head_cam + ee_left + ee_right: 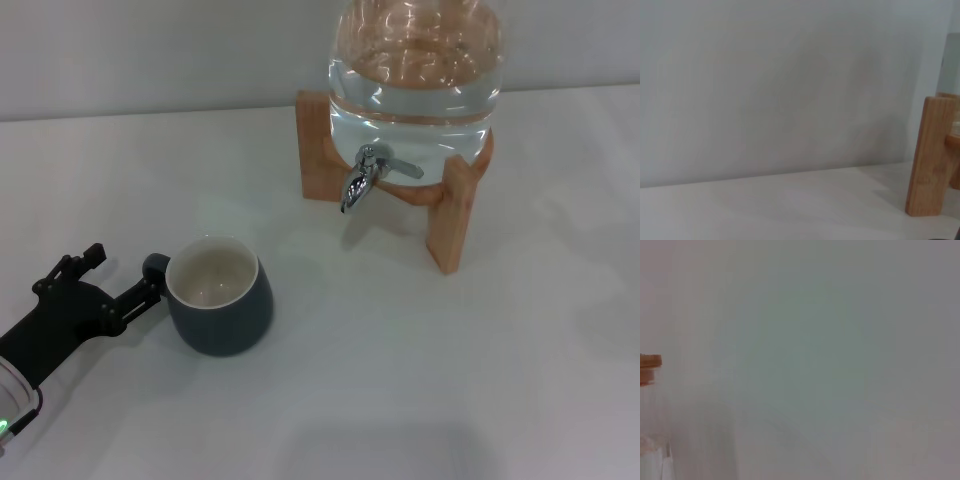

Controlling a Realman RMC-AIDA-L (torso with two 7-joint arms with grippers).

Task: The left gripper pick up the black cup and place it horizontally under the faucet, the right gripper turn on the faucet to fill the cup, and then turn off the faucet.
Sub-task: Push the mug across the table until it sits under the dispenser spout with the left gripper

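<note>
Here the black cup (220, 297) stands upright, handle toward the left gripper (130, 285), whose spread fingers flank it.

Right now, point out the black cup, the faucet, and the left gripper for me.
black cup (228, 318), head view, on its dark outer wall.
faucet (362, 178), head view, on the chrome spout body.
left gripper (150, 275), head view, between its fingertips at the cup's handle.

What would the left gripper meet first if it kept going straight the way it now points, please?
The cup: the left gripper points right at its small handle, fingertips already at or touching it. Contact is hard to judge from the head view.
</note>
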